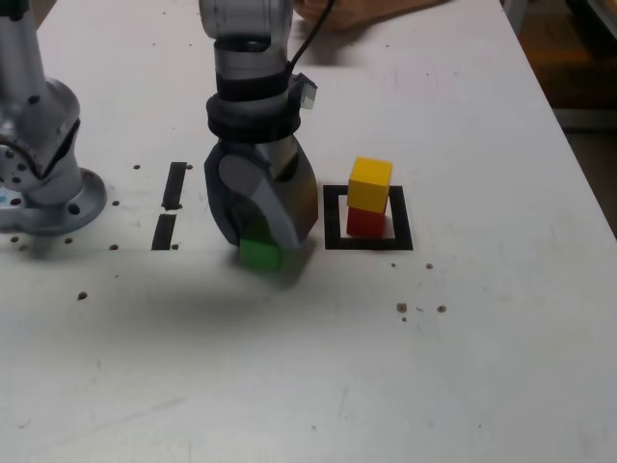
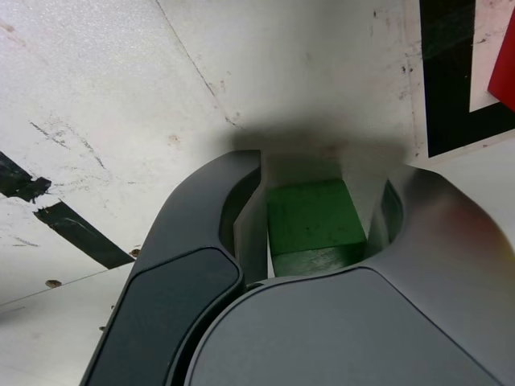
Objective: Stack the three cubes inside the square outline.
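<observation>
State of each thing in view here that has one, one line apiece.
Gripper: jaws around the green cube, not visibly clamped on it
Green cube: on the table, outside the outline, between the jaws
Yellow cube: stacked on the red one
Red cube: inside the outline, under the yellow one
Square outline: holding two stacked cubes

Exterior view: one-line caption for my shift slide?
Gripper around the green cube, beside the square outline where the yellow cube sits on the red cube.
</observation>
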